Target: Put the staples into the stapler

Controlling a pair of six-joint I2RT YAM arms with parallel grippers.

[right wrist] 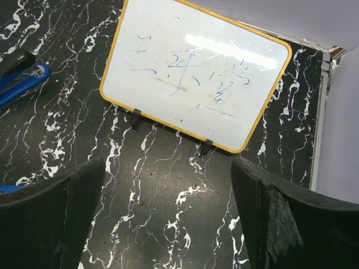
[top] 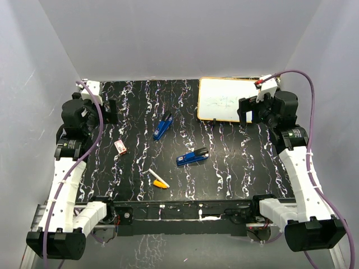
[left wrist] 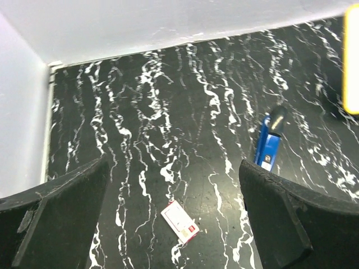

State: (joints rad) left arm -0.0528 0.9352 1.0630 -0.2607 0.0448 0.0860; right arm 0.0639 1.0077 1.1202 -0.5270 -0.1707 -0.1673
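whiteboard (top: 227,100): yellow-framed, scribbled on, at the far right corner of the desk (top: 235,162)
marker (top: 159,179): yellow-and-white, lying towards the near edge

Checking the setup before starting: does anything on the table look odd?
Nothing looks spilled or broken. The far stapler and the near stapler lie askew to each other, and the whiteboard bears smudged writing.

Black, white-veined bench (left wrist: 168,112) fills the frame. Red-and-white staple box (left wrist: 179,222) lies flat, lower centre. Blue stapler (left wrist: 269,143) at right, well apart from the box. Jaws of left gripper (left wrist: 174,168) stand wide apart in lower corners, box seen between them.
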